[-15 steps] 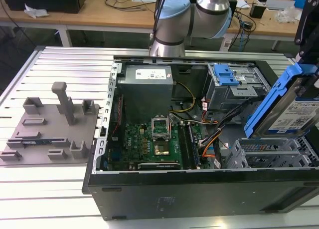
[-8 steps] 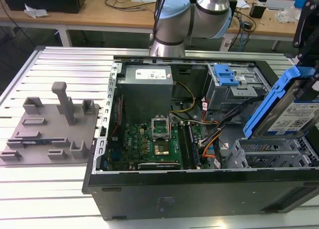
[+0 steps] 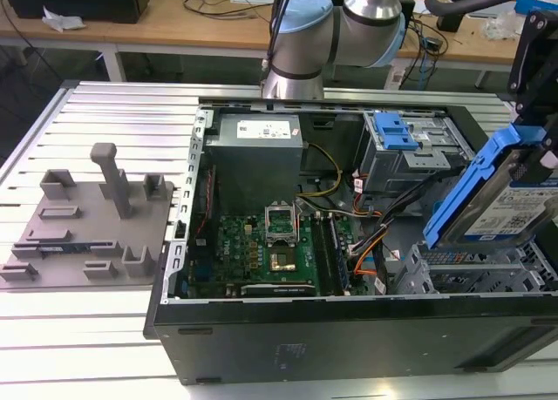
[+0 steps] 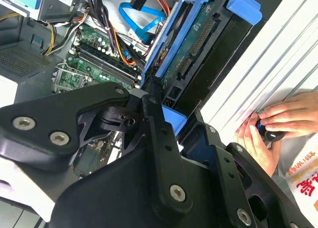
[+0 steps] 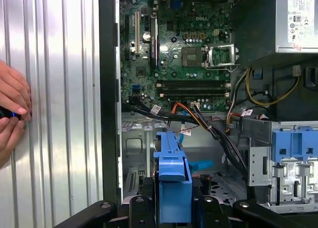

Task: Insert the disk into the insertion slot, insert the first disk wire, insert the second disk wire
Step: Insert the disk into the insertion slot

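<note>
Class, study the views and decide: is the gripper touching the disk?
Touching. The second wrist view shows the gripper shut on the edge of the disk, with no gap between them.

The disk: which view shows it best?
The exterior view: the disk shows its labelled face and carrier, tilted above the case. The second wrist view shows its circuit-board underside; the first wrist view, the carrier's edge.

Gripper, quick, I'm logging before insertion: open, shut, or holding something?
Gripper: shut on the disk, holding it tilted above the open computer case.
</note>
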Controlling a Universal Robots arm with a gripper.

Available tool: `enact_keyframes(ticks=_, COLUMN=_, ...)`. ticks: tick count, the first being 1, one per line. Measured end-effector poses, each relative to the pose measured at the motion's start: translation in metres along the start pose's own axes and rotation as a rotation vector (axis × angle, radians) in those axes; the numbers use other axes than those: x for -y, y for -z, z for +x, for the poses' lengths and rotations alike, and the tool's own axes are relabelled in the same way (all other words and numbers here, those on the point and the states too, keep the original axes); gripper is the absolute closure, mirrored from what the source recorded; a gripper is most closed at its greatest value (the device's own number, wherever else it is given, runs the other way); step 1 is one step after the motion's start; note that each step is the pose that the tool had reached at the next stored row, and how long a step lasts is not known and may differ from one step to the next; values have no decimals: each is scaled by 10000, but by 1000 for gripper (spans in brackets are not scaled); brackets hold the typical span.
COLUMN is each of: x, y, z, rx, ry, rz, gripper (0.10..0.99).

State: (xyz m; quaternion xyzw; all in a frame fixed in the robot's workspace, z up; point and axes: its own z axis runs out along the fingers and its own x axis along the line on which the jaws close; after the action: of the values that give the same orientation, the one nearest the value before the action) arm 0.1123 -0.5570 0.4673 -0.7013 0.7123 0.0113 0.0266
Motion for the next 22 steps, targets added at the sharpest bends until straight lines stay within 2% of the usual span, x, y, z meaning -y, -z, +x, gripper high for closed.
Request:
enact_keyframes(ticks=8, x=-1, y=-39, z=23, rx=0, ry=0, rz=0, gripper=722)
enact_keyframes(ticks=22, x=-3, y=-163, z=66, rx=0, ry=0, rz=0, gripper=722)
